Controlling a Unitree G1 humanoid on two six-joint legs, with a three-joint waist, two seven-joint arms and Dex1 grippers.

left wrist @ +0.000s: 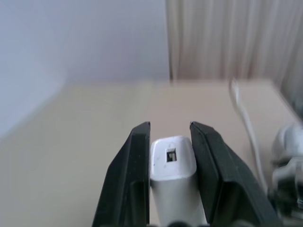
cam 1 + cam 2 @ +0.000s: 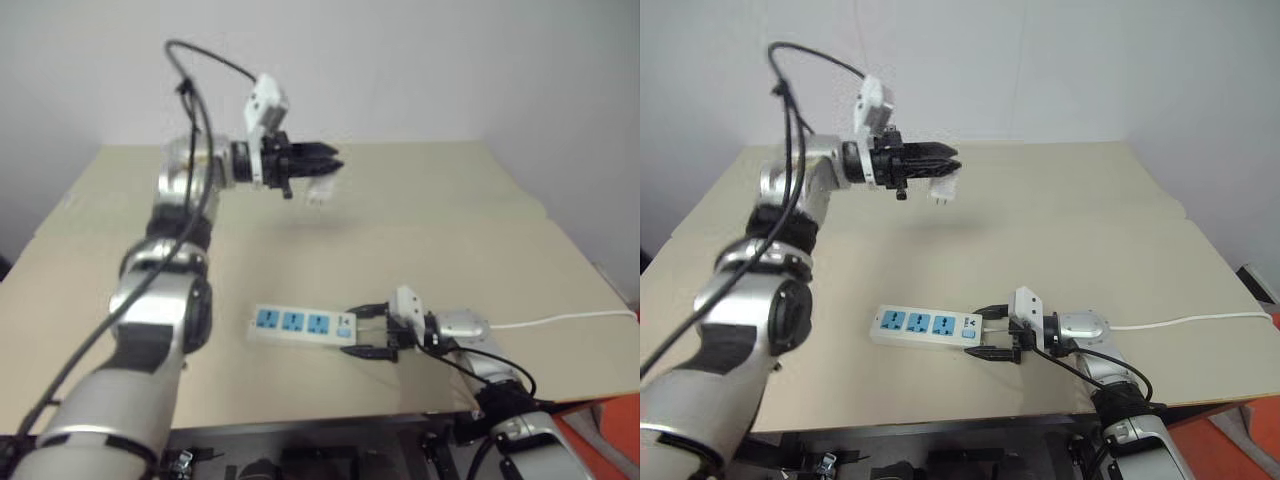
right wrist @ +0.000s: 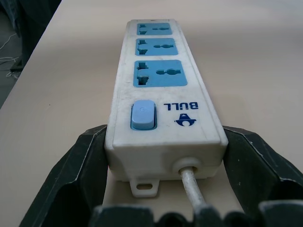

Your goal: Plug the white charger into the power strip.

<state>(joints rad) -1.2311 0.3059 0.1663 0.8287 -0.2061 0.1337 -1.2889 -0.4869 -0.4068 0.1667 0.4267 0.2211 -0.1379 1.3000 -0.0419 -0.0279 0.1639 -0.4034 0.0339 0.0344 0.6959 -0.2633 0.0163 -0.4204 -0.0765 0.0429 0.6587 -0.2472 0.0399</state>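
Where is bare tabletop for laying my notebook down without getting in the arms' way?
Free: the wide stretch of table behind the power strip, and its near left corner. Crowded: the strip's switch end, which the right gripper straddles, and under the raised left gripper clamping the white charger.

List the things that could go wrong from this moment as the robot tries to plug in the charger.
1. The left gripper holds the charger high above the table, far from the power strip; a slip would drop it.
2. The right gripper only brackets the strip's switch end, so pushing the plug in might shift or tilt the strip.
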